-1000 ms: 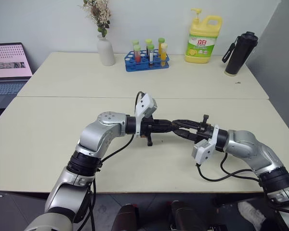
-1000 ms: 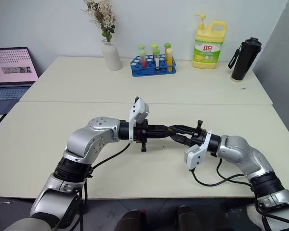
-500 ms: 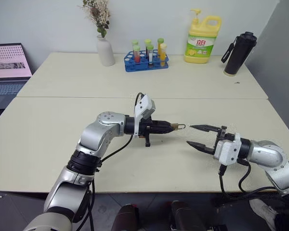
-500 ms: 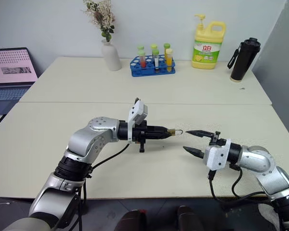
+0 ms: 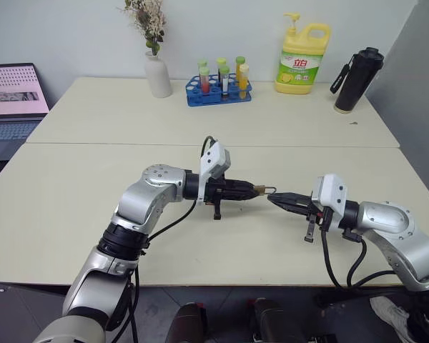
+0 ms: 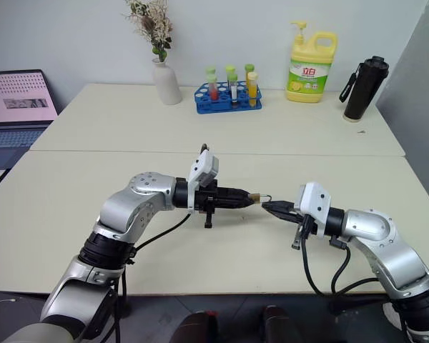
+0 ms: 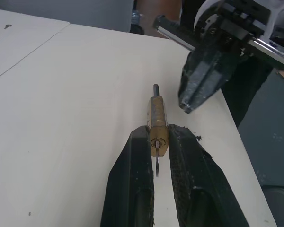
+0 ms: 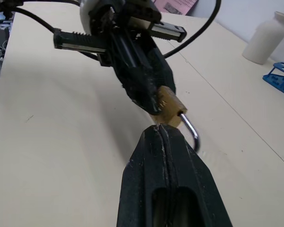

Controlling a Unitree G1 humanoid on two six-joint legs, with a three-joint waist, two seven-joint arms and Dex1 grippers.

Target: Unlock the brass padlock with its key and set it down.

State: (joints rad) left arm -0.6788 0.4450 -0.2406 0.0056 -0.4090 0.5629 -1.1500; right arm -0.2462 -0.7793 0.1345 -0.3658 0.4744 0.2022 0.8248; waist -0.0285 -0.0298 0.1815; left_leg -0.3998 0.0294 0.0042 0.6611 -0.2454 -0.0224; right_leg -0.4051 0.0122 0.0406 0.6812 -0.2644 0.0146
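Note:
My left gripper (image 5: 253, 190) is shut on the brass padlock (image 5: 260, 190) and holds it level above the table, its silver shackle (image 8: 191, 130) pointing away from the fingers. In the left wrist view the lock body (image 7: 157, 118) sits between the two black fingertips, and a thin silvery key (image 7: 157, 164) sticks out of the keyhole end. My right gripper (image 5: 274, 199) is shut with nothing seen between its fingers. Its tip sits just beside the shackle end, slightly lower. The right wrist view shows the padlock (image 8: 168, 107) right in front of the closed fingertips (image 8: 161, 132).
At the table's far edge stand a white vase of dried flowers (image 5: 156, 73), a blue test-tube rack (image 5: 218, 90), a yellow detergent bottle (image 5: 302, 61) and a black bottle (image 5: 356, 77). A laptop (image 5: 13, 93) sits at the far left.
My right gripper left the padlock, swung out to the right with its fingers open, then rolled over, shut and came back with its tip beside the shackle. The left gripper held the padlock still.

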